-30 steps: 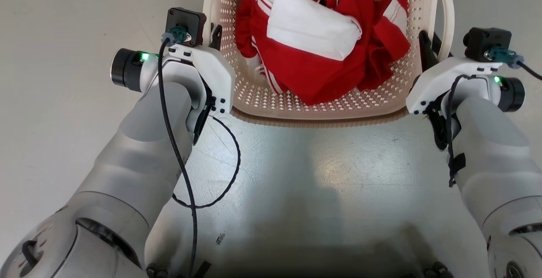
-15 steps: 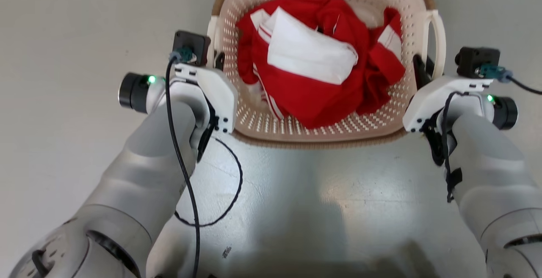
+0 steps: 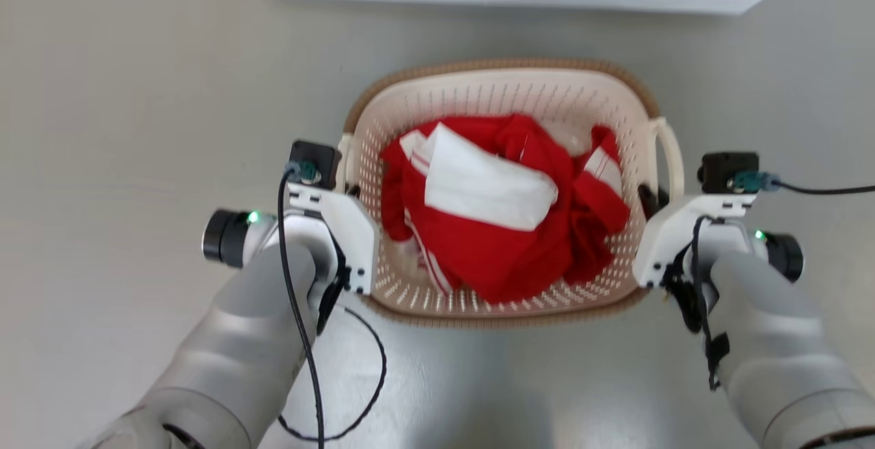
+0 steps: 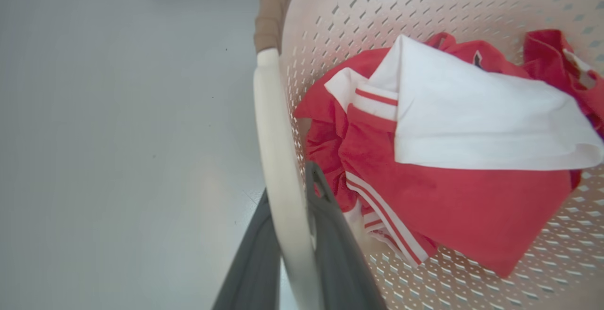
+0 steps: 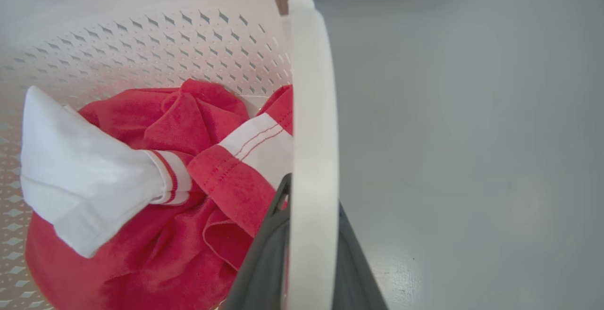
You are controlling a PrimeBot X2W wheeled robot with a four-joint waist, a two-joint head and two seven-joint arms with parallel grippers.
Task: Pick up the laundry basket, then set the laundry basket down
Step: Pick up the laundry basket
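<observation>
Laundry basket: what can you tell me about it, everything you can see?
The laundry basket is cream perforated plastic, rounded-rectangular, with a brown woven-look rim and white loop handles at both sides. It is level and upright over grey floor, holding red-and-white clothes. Left and right jaws each clamp one handle.

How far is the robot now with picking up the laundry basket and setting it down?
Done: both grasps. The left gripper has its jaws shut on the left handle of the laundry basket, the right gripper on the right handle. In hand: the lift, clothes inside; whether the basket is off the floor, I cannot tell. Left: setting it down and letting go.
</observation>
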